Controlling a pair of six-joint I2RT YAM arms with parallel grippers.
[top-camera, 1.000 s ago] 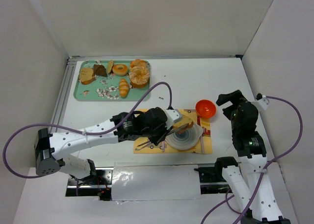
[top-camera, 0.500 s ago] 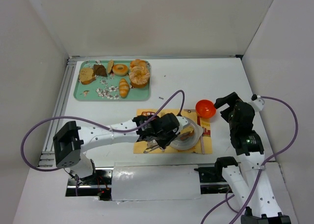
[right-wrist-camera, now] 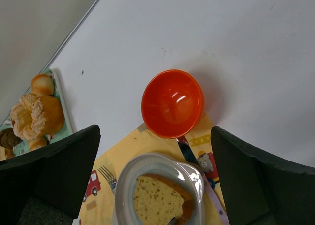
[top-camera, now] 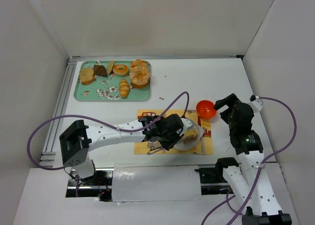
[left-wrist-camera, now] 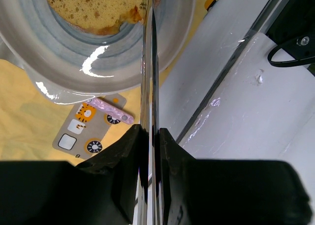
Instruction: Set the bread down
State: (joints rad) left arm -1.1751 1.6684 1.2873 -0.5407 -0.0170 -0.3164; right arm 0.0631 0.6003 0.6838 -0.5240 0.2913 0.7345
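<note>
The bread (top-camera: pixel 189 134) is a golden-tan slice with a brown crust. It lies flat in the grey round plate (top-camera: pixel 199 130) on the yellow placemat. My left gripper (top-camera: pixel 169 132) is shut on thin metal tongs (left-wrist-camera: pixel 149 62). In the left wrist view the gripper (left-wrist-camera: pixel 150 132) is at the plate's (left-wrist-camera: pixel 162 48) near edge. The tong tips reach the crust edge of the bread (left-wrist-camera: pixel 93 6); I cannot tell whether they pinch it. My right gripper (top-camera: pixel 224 107) is open and empty to the right of the orange bowl (right-wrist-camera: pixel 172 103). Its wrist view shows the bread (right-wrist-camera: pixel 155 200) in the plate (right-wrist-camera: pixel 123 180).
A green tray (top-camera: pixel 86 92) at the back left holds several other baked goods, among them a croissant (top-camera: pixel 124 88). The orange bowl (top-camera: pixel 206 108) touches the placemat's (top-camera: pixel 145 117) far right corner. A fork (right-wrist-camera: pixel 107 175) lies left of the plate, a purple-handled utensil (right-wrist-camera: pixel 212 195) right.
My left arm has swung nearer and to the right with the tongs. The bread has come down into the plate. My right gripper has shifted slightly left.
</note>
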